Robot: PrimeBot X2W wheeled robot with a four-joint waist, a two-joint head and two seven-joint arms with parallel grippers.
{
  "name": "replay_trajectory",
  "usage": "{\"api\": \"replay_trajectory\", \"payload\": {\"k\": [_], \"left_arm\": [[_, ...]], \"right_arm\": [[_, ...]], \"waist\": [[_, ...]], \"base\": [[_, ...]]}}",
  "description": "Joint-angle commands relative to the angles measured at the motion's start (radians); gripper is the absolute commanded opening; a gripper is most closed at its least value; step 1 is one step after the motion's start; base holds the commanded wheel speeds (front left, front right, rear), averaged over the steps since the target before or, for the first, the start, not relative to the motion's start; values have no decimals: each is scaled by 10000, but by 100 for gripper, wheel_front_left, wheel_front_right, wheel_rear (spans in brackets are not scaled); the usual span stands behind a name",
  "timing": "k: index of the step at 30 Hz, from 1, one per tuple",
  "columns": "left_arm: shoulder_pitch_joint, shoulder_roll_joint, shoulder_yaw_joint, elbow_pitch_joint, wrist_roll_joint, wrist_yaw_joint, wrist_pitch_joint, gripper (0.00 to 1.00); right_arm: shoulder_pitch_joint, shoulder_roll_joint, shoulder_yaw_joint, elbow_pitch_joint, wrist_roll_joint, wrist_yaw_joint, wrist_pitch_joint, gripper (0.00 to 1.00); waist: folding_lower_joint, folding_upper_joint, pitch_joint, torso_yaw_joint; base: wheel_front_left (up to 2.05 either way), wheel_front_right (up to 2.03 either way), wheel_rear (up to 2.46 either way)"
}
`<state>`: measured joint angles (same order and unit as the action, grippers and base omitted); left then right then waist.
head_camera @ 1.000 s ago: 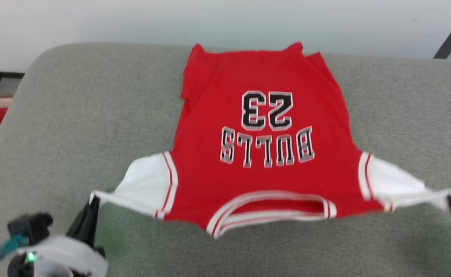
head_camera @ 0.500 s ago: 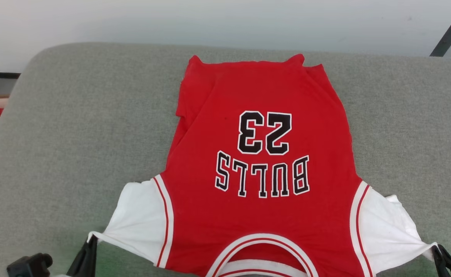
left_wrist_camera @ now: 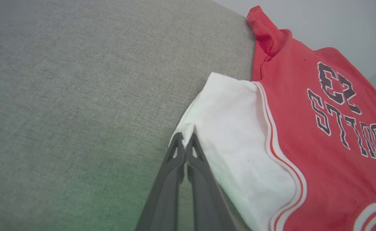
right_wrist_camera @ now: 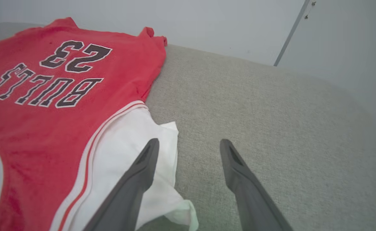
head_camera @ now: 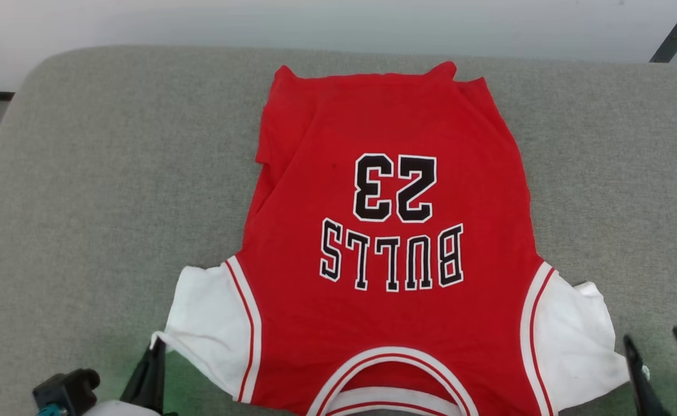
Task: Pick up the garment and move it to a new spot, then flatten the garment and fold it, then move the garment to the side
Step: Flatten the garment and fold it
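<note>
Red garment (head_camera: 390,323) lengthwise, collar twd robot; L tool (left_wrist_camera: 185,136) pinching sleeve (left_wrist_camera: 232,128), R tool (right_wrist_camera: 189,142) released.

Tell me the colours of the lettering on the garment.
Black lettering outlined in white, on the red garment; clearest in the head view.

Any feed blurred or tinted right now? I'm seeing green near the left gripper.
Head view: sharp, lettering crisp, with a green glow on the grey cushion beside the left gripper. Left wrist view: the same green cast under the shut fingers, the white sleeve edge of the garment clear, wide-angle bending. Right wrist view: slightly hazy, paler colours, the open right gripper in focus.
</note>
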<state>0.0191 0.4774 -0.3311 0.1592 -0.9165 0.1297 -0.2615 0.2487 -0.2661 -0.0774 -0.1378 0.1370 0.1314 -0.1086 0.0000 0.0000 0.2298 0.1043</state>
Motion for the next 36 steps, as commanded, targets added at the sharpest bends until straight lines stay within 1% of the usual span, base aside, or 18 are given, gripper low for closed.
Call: {"api": "replay_trajectory", "payload": {"k": [1, 4, 6, 9, 12, 13, 14, 15, 16, 19, 20, 25, 29, 32, 36], "left_arm": [[-156, -138, 56, 10, 177, -115, -37, 0], [-203, -361, 125, 44, 340, -232, -38, 0], [-330, -522, 106, 91, 456, -343, -38, 0], [-536, -727, 21, 255, 630, -490, -38, 0], [-859, -938, -194, 482, 782, -695, -36, 0], [-859, -938, -194, 482, 782, -695, -36, 0], [-1152, -1102, -413, 673, 887, -841, -18, 0], [-1152, -1102, -413, 673, 887, -841, -18, 0], [-1446, -1280, -627, 867, 963, -994, 1, 0], [-1833, -1545, -867, 1201, 1068, -1230, 6, 0], [-1833, -1545, -867, 1201, 1068, -1230, 6, 0], [-2339, -1947, -1133, 1673, 1205, -1554, -12, 0], [-2643, -2230, -1236, 2020, 1324, -1779, -23, 0], [-2847, -2439, -1295, 2245, 1408, -1943, -33, 0], [-3129, -2709, -1338, 2476, 1561, -2134, -31, 0]], "right_arm": [[-313, 23, -91, -236, 223, -13, 180, 100], [-1114, -12, -205, -466, 668, -13, 749, 100], [-1823, -220, -261, -345, 944, -13, 1251, 100], [-3209, -701, -15, 19, 1281, -12, 2155, 100], [-4734, -1271, 348, 544, 1437, -12, 2960, 100], [-4734, -1271, 348, 544, 1437, -12, 2960, 100], [-5726, -1592, 599, 1049, 1542, -12, 3355, 100], [-5726, -1592, 599, 1049, 1542, -12, 3355, 100], [-6722, -1937, 861, 1625, 1685, -12, 3637, 100], [-7950, -2240, 1346, 2645, 1893, -12, 3982, 100], [-7950, -2240, 1346, 2645, 1893, -12, 3982, 100], [-9608, -2525, 1938, 4343, 2138, -12, 4769, 100], [-10791, -2778, 2467, 5702, 2328, -12, 5740, 100], [-11557, -2807, 2730, 6589, 2466, -10, 6447, 100], [-12486, -2828, 2764, 7744, 2517, -12, 7337, 100]], "waist": [[0, 0, 80, 58], [0, 0, 192, 72], [0, 0, 263, 153], [0, 0, 384, 310], [0, 0, 496, 656], [0, 0, 496, 656], [0, 0, 582, 965], [0, 0, 582, 965], [0, 0, 673, 1277], [0, 0, 794, 1701], [0, 0, 794, 1701], [0, 0, 1070, 2324], [0, 0, 1329, 2751], [0, 0, 1527, 3036], [0, 0, 1811, 3392]], "base": [[0, 0, 0], [0, 0, 0], [0, 0, 0], [0, 0, 0], [0, 0, 0], [0, 0, 0], [0, 0, 0], [0, 0, 0], [0, 0, 0], [0, 0, 0], [0, 0, 0], [0, 0, 0], [0, 0, 0], [0, 0, 0], [0, 0, 0]]}}
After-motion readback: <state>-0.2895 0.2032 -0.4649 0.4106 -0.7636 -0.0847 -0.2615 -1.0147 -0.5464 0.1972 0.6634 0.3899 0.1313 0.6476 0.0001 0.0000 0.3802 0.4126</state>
